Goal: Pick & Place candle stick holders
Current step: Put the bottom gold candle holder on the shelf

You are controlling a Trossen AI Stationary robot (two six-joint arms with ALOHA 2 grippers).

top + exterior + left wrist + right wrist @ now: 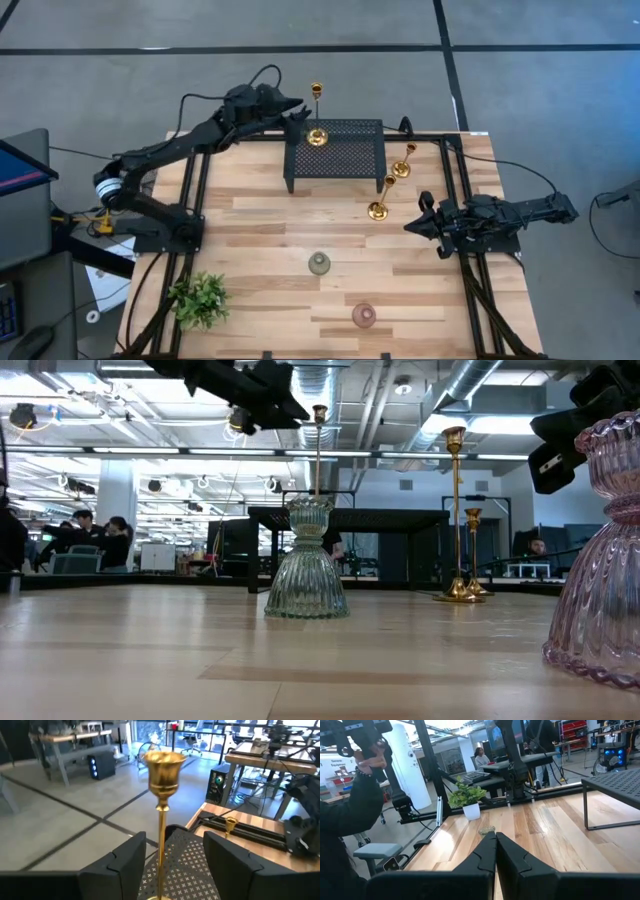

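Observation:
One gold candlestick [317,112] stands upright by its round base on the black perforated rack [340,152] at the table's far side. My left gripper [298,112] is open there, both fingertips just short of the stem [162,845]. Two more gold candlesticks [378,208] [402,165] stand on the table right of the rack. A grey-green cup [319,264] and a pinkish cup [364,316] stand nearer the front edge. My right gripper [414,225] is shut and empty, near the right-hand candlesticks.
A small leafy plant [200,298] stands at the near left corner. Dark frame rails [462,180] run along the table's left and right sides. A person in a dark sleeve [350,810] shows beyond the table in the right wrist view.

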